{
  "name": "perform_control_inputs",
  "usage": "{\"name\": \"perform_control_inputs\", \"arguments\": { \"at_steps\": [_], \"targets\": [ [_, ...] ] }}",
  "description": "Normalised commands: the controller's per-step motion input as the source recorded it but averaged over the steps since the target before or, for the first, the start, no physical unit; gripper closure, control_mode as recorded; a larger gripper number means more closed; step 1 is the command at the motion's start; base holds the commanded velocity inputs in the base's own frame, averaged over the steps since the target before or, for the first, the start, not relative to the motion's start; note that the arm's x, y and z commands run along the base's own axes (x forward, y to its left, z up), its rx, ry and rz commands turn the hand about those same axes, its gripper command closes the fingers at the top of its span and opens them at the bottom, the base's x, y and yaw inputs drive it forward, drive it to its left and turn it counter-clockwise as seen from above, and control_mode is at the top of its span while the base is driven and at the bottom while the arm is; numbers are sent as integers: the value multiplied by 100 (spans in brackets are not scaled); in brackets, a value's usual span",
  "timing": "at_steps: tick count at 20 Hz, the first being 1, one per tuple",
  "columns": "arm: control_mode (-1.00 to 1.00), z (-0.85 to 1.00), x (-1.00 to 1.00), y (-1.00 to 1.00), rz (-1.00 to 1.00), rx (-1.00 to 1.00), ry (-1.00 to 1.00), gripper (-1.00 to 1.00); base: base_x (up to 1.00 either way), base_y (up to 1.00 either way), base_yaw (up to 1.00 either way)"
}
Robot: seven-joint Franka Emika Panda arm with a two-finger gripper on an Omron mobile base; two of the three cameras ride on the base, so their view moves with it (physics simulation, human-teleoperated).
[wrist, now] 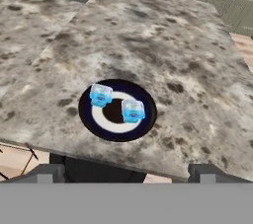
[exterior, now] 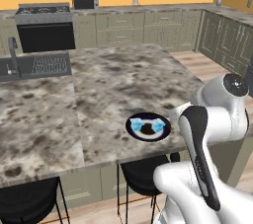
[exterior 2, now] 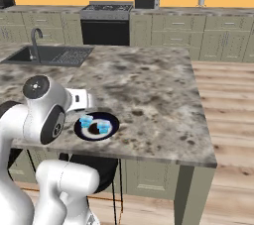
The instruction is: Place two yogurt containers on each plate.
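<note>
Left base view: white arm links rise nearest the camera at lower right, covering the near right corner of the stone island counter. Just past them the dark navy plate lies close to the counter's near edge, right of centre. Two light blue yogurt containers sit on it, side by side. Bare counter runs wide to the left and back as far as the sink at the far left edge. Two black stools stand under the near edge.

Right base view: arm shoulder is closest, lower left. Plate rests near the counter's near edge toward its left end, both blue containers on it. Right half of the counter is open up to its right edge, with wood floor beyond.

Hand view: gripper hangs over the near edge, fingers spread wide apart with nothing between them. Plate sits just inside that edge; one container on the white ring, the other beside it, the two slightly apart.
</note>
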Motion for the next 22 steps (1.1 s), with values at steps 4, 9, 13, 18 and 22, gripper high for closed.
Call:
{"name": "perform_control_inputs", "arguments": {
  "at_steps": [4, 9, 13, 18, 22],
  "targets": [
    [-100, 67, -86, -20, -8, 0, 0, -100, 0, 0, 0],
    [-100, 30, -71, -10, -3, 1, 0, -100, 0, 0, 0],
    [-100, 0, -71, 3, 1, 7, -1, -100, 0, 0, 0],
    [-100, -2, -8, 6, 0, 2, -3, -100, 0, 0, 0],
    [-100, -27, 7, 38, -7, 6, -16, -100, 0, 0, 0]
  ]
}}
